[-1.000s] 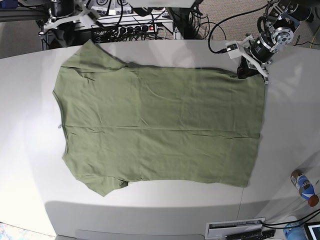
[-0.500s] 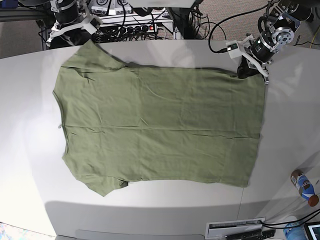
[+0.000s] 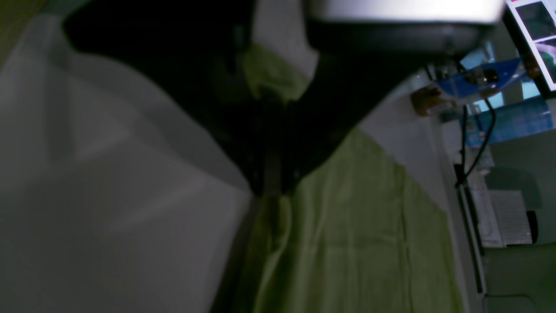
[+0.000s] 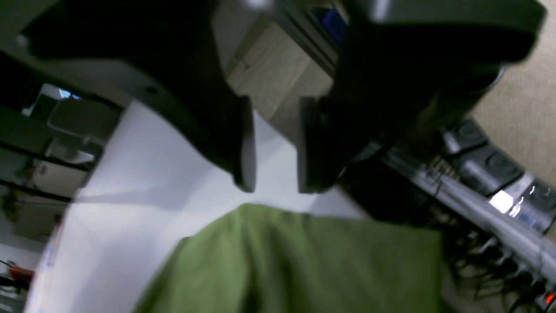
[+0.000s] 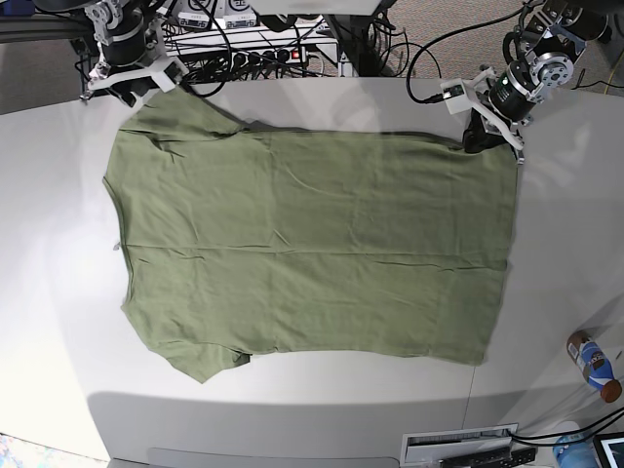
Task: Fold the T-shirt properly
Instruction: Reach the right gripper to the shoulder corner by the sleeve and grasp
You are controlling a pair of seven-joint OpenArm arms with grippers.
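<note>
T-shirt (image 5: 312,249) lies flat on the desk (image 5: 58,292), left gripper (image 5: 480,139) pinching its hem corner, right gripper (image 4: 271,189) parted above the sleeve, ready for lifting.

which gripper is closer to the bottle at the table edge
Left. The left gripper pinches the T-shirt corner on the bottle's side; the right gripper hangs open over the far sleeve.

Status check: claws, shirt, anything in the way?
Left claw shut on T-shirt hem corner. Right claw open, above the far sleeve, empty. Shirt flat, unfolded. Bottle at table edge, off the shirt.
</note>
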